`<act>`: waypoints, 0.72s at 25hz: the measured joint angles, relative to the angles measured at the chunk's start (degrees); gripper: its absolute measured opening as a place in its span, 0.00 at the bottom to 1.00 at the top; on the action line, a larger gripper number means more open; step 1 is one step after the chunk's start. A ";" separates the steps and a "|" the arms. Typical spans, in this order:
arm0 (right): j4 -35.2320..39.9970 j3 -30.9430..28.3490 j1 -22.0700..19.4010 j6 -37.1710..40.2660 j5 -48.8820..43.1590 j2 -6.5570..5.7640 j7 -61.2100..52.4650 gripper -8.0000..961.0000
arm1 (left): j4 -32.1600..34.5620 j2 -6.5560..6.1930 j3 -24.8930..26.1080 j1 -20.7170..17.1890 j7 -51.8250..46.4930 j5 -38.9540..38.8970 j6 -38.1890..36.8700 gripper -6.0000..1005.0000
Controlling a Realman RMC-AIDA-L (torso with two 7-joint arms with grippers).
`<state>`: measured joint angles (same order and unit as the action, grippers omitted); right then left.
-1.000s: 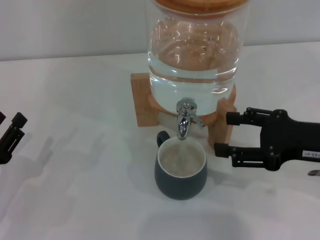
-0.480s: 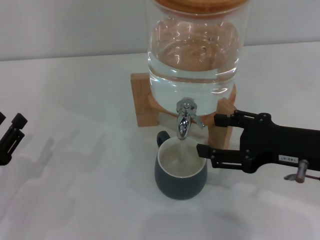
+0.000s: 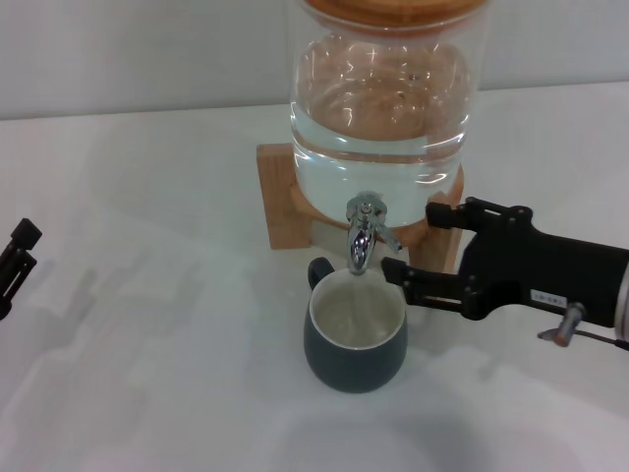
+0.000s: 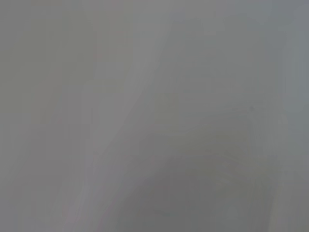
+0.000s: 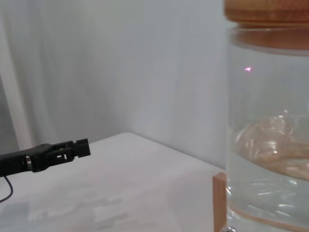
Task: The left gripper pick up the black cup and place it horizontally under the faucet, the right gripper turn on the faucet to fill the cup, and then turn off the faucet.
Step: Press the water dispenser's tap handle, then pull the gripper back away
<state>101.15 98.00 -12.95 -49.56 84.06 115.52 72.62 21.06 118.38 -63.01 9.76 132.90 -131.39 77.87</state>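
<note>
The black cup (image 3: 356,344) stands upright on the table under the faucet (image 3: 361,236), with water in its cream inside. The faucet is fitted to the clear glass jar (image 3: 378,108), and its thin lever (image 3: 389,237) points to the right. My right gripper (image 3: 412,242) is open, level with the faucet just to its right; one finger is above the lever's tip and the other reaches the cup's rim. My left gripper (image 3: 14,264) is parked at the table's far left edge, partly out of view, and also shows far off in the right wrist view (image 5: 53,152). The left wrist view shows only plain grey.
The jar, which also shows in the right wrist view (image 5: 268,145), sits on a wooden stand (image 3: 280,202) with a wooden lid (image 3: 393,8). The white table (image 3: 157,324) runs back to a pale wall.
My right gripper has moved left, from beside the stand to the faucet's lever. My left gripper has drawn back further off the left edge.
</note>
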 joint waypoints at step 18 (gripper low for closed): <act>2.62 4.16 -0.81 6.63 -5.10 -0.05 -5.54 0.81 | -0.44 -0.61 -0.01 -0.02 1.05 -0.07 -0.03 0.61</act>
<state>103.77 102.16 -13.76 -42.93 78.96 115.47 67.08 20.62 117.77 -63.02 9.74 133.95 -131.47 77.84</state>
